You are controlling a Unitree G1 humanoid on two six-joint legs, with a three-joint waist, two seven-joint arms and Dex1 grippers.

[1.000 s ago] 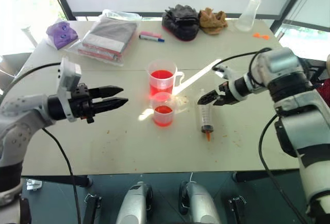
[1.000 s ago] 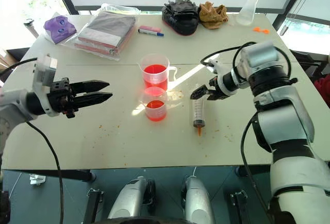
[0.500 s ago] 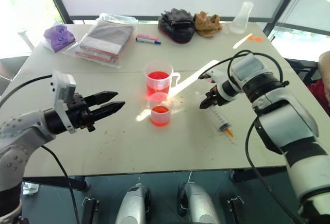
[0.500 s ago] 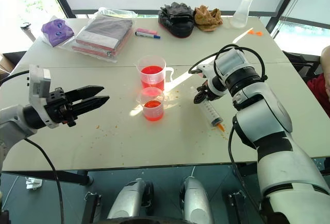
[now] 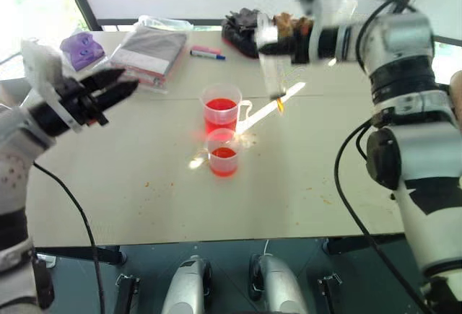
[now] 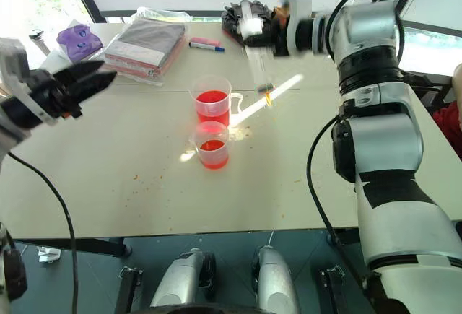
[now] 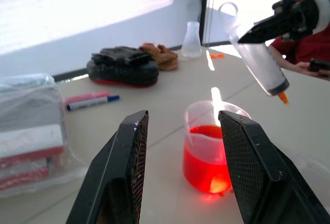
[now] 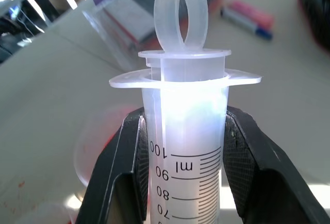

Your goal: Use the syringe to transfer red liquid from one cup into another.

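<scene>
Syringe (image 5: 273,68) in my right gripper (image 8: 183,152), clamped at the top of the barrel just under the flange, plunger pushed right in. It hangs tip-down in the air, above the table (image 5: 144,184) and just beside the tall handled beaker (image 5: 224,112), not yet over it. My left gripper (image 7: 180,147) hovers well off to the side with its fingers spread wide, holding nothing. Both the beaker and the short cup (image 5: 223,154) a little in front of it have red liquid (image 7: 203,149) in them, so I can't judge how much has already been carried across. I'd say what remains for this round is dipping the tip in the beaker, drawing up, and emptying it over the short cup.
</scene>
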